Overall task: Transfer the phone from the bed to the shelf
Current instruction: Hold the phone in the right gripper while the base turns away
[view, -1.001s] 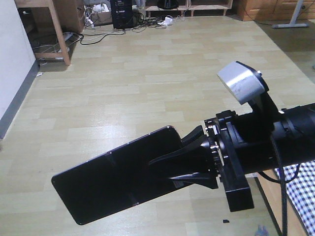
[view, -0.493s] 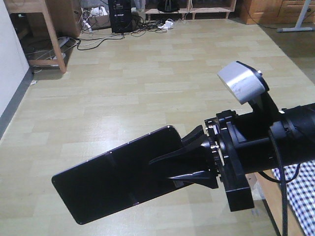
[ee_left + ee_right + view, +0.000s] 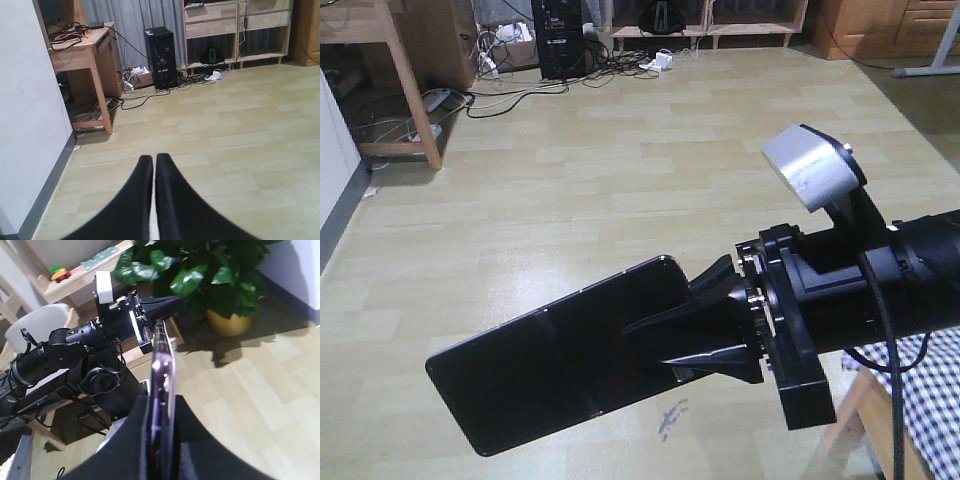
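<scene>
Front view: shows the phone [image 3: 560, 360] pinched at one short end by the right pincer [image 3: 655, 345], jutting out to the left of the bed [image 3: 925, 385] corner, above the floor [image 3: 570, 180]; reads as the carry step, with pickup done and placing not yet begun.

Left wrist view: shows the left pincer [image 3: 154, 165] pressed together on nothing, with no bed in sight.

Right wrist view: shows the phone [image 3: 162, 355] edge-on, clamped between both fingers of the right pincer [image 3: 161, 405].

Next, probably: calls for reaching the shelf, levelling the phone over a board, then spreading the fingers.
</scene>
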### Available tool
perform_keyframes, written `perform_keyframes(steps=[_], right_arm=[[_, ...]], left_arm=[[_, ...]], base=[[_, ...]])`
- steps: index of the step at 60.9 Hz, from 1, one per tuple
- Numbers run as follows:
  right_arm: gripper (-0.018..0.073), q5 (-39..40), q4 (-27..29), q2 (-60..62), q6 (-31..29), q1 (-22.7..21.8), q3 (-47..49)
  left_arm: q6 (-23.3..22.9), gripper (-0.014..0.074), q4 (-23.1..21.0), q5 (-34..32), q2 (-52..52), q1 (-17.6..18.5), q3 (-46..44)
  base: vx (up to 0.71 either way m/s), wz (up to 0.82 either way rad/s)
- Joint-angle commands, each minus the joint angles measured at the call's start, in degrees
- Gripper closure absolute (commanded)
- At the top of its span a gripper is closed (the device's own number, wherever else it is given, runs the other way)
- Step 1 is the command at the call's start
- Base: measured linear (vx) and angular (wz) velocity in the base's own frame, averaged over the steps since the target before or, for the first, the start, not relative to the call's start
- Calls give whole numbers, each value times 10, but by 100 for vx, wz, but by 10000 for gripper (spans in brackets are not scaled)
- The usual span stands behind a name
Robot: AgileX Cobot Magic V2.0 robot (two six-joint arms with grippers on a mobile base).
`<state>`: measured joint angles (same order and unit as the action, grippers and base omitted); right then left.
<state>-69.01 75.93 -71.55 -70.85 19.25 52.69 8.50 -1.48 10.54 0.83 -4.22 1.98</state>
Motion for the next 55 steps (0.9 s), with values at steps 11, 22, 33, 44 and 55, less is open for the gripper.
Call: perform_keyframes(steps=[11, 22, 33, 44, 55], right_arm=[[561, -47, 51, 15, -3, 0, 14], [561, -47, 51, 15, -3, 0, 14], [561, -47, 51, 15, -3, 0, 14], [561, -47, 50, 15, -3, 0, 14], [561, -47, 50, 15, -3, 0, 14]], left_arm=[[-3, 595, -5, -41, 7, 3, -13], [-3, 595, -5, -41, 7, 3, -13], [-3, 595, -5, -41, 7, 3, -13], [-3, 595, -5, -41, 7, 3, -13], [-3, 595, -5, -41, 7, 3, -13]], base=[[40, 2], [43, 3], [44, 1], [44, -5], [43, -13]])
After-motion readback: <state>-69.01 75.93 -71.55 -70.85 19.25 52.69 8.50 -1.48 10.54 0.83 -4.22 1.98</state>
